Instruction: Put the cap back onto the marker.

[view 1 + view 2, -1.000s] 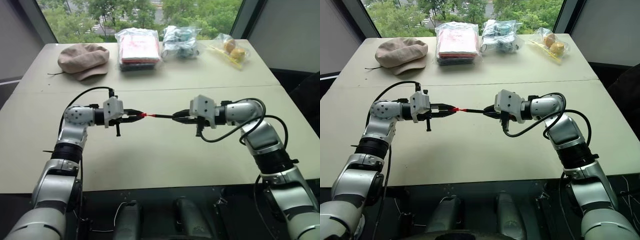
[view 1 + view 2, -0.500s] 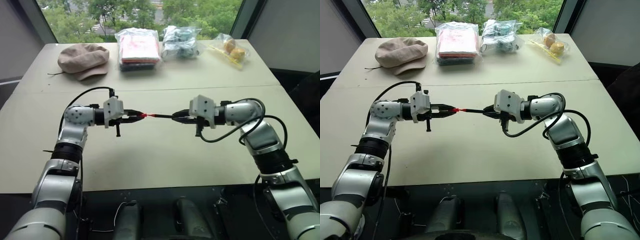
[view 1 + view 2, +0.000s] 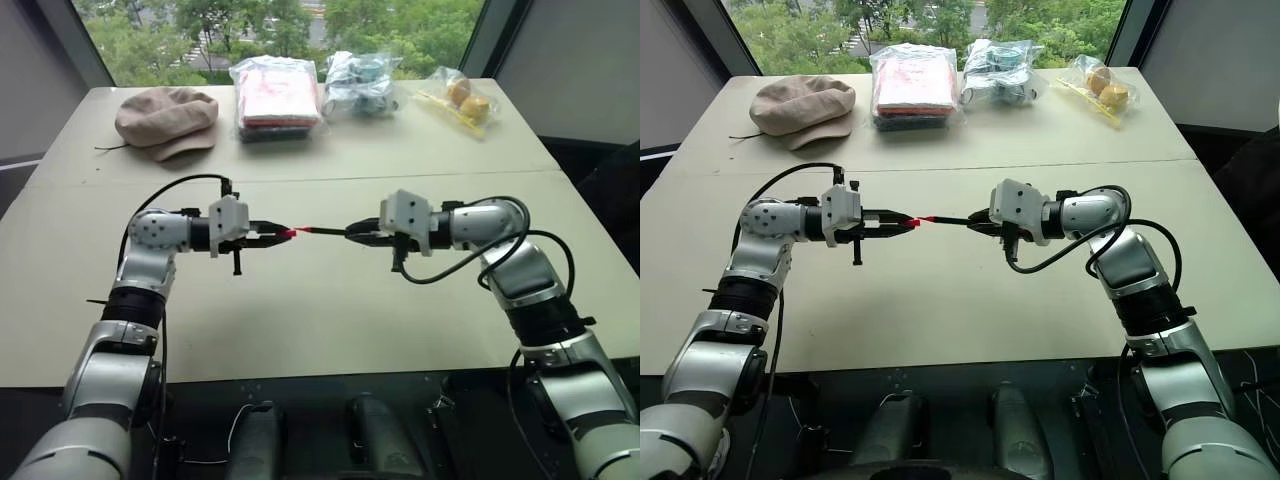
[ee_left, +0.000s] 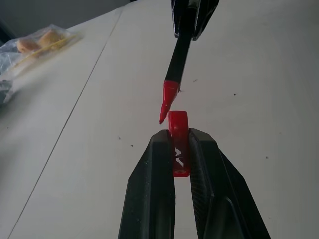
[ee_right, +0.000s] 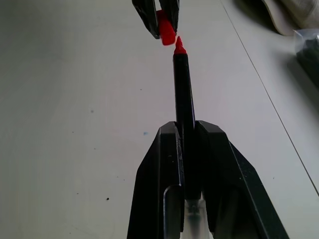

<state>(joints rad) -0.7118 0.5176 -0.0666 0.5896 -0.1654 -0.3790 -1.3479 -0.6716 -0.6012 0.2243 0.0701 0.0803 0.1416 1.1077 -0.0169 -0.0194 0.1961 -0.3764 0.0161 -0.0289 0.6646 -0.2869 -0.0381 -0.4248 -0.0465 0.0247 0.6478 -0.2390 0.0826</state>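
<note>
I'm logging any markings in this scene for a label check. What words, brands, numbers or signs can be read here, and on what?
None can be read.
The marker: plain black barrel, no print visible.
The cap: plain red, no marking.
The bagged packages at the table's far edge: any print is too small and blurred to read.
The hat: no label visible.

A beige cap lies at the far left of the pale table. Beside it sit a bagged pink-and-red stack, a bag of dark items, and bagged buns.
</note>
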